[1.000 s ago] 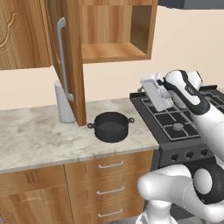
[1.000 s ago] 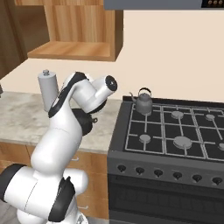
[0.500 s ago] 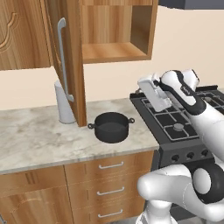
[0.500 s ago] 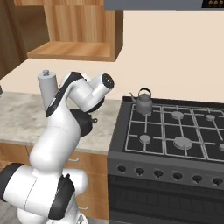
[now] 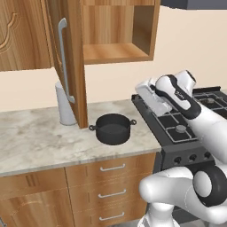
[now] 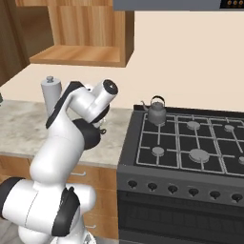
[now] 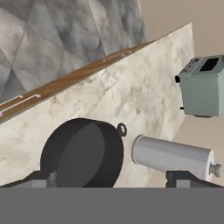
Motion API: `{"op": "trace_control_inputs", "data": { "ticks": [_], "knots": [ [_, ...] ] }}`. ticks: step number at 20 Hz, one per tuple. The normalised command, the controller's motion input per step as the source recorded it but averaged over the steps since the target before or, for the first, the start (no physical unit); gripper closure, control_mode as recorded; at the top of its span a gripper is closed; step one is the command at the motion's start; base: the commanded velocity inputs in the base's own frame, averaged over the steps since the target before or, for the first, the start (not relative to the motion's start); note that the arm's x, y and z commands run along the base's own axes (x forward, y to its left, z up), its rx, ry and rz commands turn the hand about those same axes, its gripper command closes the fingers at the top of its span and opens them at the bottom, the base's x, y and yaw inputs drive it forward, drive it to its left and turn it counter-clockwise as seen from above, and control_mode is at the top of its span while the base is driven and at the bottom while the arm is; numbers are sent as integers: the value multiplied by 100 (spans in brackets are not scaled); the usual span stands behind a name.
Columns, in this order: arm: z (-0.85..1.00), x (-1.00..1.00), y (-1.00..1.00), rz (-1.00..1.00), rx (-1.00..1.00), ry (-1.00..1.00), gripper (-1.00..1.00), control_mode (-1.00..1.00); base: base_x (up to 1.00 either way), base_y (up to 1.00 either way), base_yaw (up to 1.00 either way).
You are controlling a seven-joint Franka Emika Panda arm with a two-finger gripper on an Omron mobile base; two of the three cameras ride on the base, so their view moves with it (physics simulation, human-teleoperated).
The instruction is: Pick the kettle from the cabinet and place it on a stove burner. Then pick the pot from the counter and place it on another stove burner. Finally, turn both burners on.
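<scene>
The grey kettle [image 6: 156, 113] stands on the back-left burner of the black stove [image 6: 190, 164]. On the counter [image 5: 40, 146], just left of the stove [image 5: 166, 152], sits the black pot [image 5: 113, 128] with its two loop handles. My gripper [image 5: 144, 94] hovers above the stove's left edge, up and right of the pot, pointing left toward it. In the hand view the gripper [image 7: 113, 181] is open and empty, with the pot [image 7: 83, 153] lying between its tips. The cabinet [image 5: 115, 48] stands open and its shelf is bare.
A tall grey canister [image 5: 64, 106] stands behind the open cabinet door [image 5: 73, 66], left of the pot; it also appears as the canister [image 7: 170, 157] beside the pot. A grey appliance [image 7: 203, 87] sits farther along the counter. Wooden drawers [image 5: 111, 181] run below.
The hand has drifted slightly left and down from over the stove toward the pot. The jaws stay wide open. Kettle and pot have not moved.
</scene>
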Motion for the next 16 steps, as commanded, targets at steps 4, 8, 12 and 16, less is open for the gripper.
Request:
{"op": "trace_control_inputs", "data": {
  "ticks": [4,8,12,16],
  "knots": [
    [-42,0,1,0,-13,4,-100,-100,0,0,0],
    [-35,0,1,0,-15,2,-100,-100,0,0,0],
    [-42,0,1,0,-13,0,-100,-100,0,0,0],
    [-25,0,0,0,-9,0,-100,-100,0,0,0]
  ]
}}
